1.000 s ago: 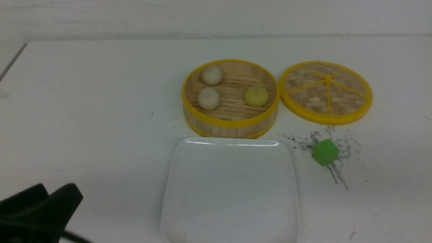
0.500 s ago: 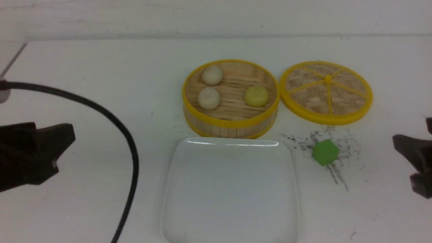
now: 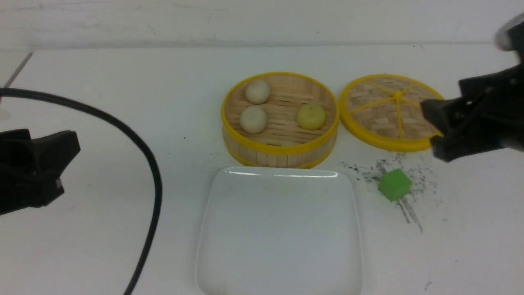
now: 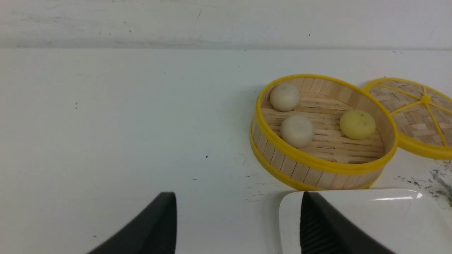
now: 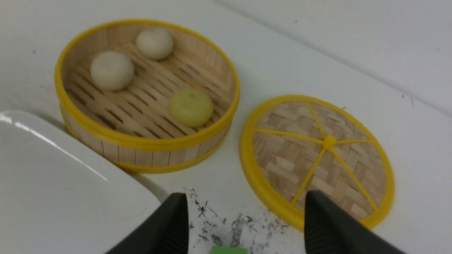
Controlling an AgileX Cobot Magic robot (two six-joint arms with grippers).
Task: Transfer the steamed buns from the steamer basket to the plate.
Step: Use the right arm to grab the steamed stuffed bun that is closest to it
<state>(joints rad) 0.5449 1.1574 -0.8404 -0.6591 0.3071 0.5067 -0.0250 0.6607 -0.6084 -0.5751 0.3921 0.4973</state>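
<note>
The steamer basket (image 3: 280, 155) stands mid-table with three steamed buns inside: two off-white buns (image 3: 257, 91) (image 3: 253, 119) on its left side and a pale yellow bun (image 3: 311, 116) on its right. The same basket (image 4: 289, 165) (image 5: 141, 150) shows in both wrist views. The white plate (image 3: 279, 237) lies bare just in front of it. My left gripper (image 3: 67, 164) (image 4: 236, 201) hovers open at the far left, well away from the basket. Over the near right edge of the lid, my right gripper (image 3: 430, 129) (image 5: 245, 201) is open and holds nothing.
The flat woven lid (image 3: 380, 110) lies right of the basket. A green cube (image 3: 394, 184) sits on dark scuff marks in front of the lid. A black cable (image 3: 151, 172) arcs across the left of the table.
My right arm has come into view and swung up and left toward the lid. The left gripper has risen from the bottom left corner, trailing its cable. Buns, basket and plate have not moved.
</note>
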